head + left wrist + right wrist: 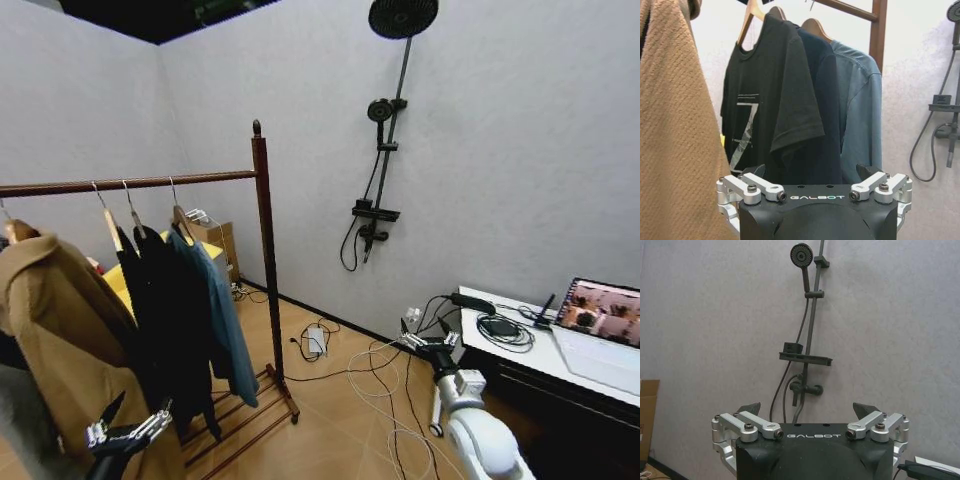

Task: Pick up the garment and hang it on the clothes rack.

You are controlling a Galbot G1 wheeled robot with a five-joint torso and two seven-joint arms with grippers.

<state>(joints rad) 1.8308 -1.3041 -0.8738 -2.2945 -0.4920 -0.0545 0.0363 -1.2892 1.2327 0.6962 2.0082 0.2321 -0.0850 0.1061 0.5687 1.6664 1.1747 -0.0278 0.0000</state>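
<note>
Jacket [222, 310] already hangs on rack [262, 250] next to its right post, both grippers (left [125, 436], right [430, 346]) spread and empty; risk: left one snagging the brown coat [60, 350] beside the rack

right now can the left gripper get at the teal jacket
Probably not straight on. The left gripper, open, sits low by the tan coat; the black garments hang between it and the teal jacket on the rack.

The clothes rack [262, 250] runs off the left edge in the head view, so its other post is cut off. The teal garment [225, 320] is half hidden behind the black and navy shirts.
</note>
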